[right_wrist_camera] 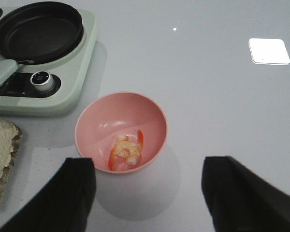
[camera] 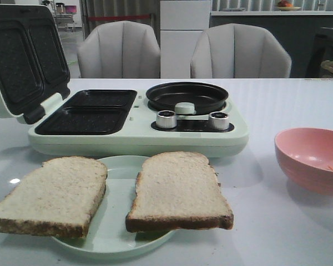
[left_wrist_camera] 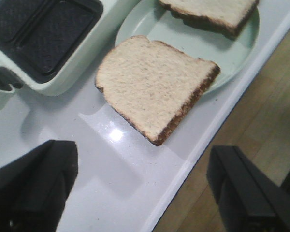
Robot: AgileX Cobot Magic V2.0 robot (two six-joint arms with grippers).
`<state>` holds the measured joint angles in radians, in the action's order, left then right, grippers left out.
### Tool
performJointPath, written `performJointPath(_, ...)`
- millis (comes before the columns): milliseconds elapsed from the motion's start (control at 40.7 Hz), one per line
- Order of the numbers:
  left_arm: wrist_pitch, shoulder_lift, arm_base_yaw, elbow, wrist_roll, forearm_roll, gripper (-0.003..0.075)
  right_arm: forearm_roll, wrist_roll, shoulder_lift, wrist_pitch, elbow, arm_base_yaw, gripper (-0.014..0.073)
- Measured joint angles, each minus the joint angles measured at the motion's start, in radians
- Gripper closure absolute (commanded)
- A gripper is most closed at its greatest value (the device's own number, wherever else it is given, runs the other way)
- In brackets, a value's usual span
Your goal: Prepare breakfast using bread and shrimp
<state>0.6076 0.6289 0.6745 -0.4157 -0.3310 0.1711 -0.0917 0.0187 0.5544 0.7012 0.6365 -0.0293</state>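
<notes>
White tabletop (camera: 277, 105) is filling the front view, with two grey chairs (camera: 119, 50) standing behind it at the top of the frame. At upper left, the lid (camera: 22, 55) of a pale green breakfast maker (camera: 139, 138) is standing open, exposing two dark grill plates (camera: 89, 111); right of them a round black pan (camera: 187, 95) is sitting on the same unit above two silver knobs (camera: 166, 119). Neither the plates nor the pan is holding food.

Across the lower left and centre, a pale green plate (camera: 119, 221) is carrying the bread (camera: 53, 194): two slices lying flat side by side, apart, each overhanging the rim. At the right edge, a pink bowl (camera: 311, 158) is resting on the table, well apart from the plate. In the right wrist view, the shrimp (right_wrist_camera: 125, 150) are lying in the bottom of this bowl, a small orange-pink cluster.

Left gripper (left_wrist_camera: 140, 193) is hovering above the near table edge beside one slice, fingers spread wide, holding nothing. Right gripper (right_wrist_camera: 150, 193) is hovering over the bowl, fingers likewise spread wide and empty.
</notes>
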Motion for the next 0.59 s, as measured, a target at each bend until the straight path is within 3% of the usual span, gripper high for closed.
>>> performJointPath(172,-0.018,0.071,0.084,0.028,0.012,0.122,0.0169,0.000,0.000,0.000,-0.002,0.000,0.000,0.0025)
performJointPath(590,-0.177,0.397,0.174,0.028,0.217,0.454,0.0169,0.000,0.000,0.000,-0.005,0.000,0.000,0.0025)
